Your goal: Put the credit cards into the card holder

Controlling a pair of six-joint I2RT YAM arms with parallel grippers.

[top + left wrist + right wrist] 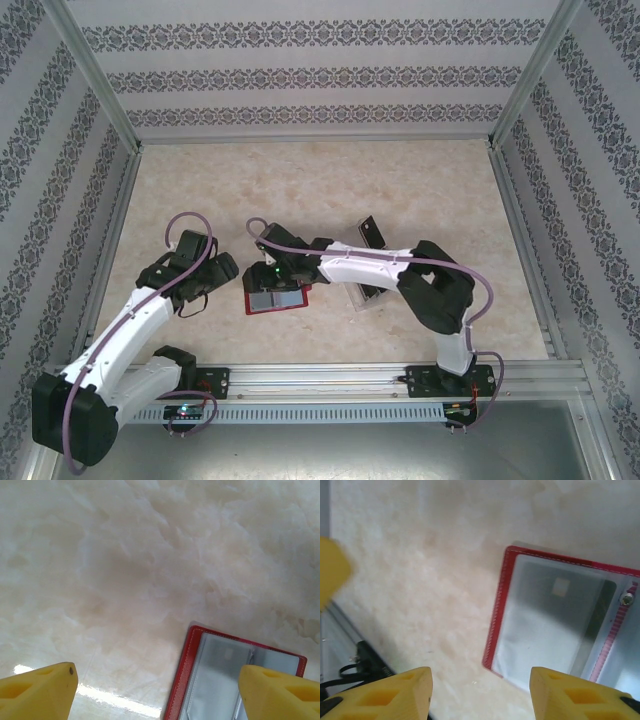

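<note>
Fingers point(40, 690) of left gripper point(157, 680) and right gripper point(480, 685) stood apart, empty, by the open card holder point(275, 299) at the table's point(420, 190) 7 o'clock; credit cards point(371, 231) looked thin, slick, so likely pinched by an edge.

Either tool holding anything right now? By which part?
Nothing held. Left tool and right tool both stand open at the card holder.

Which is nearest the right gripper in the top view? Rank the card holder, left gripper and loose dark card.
1. Card holder: directly under the right gripper.
2. Left gripper: just to the left, at the holder's edge.
3. Loose dark card: farthest, off to the right and farther back.
</note>
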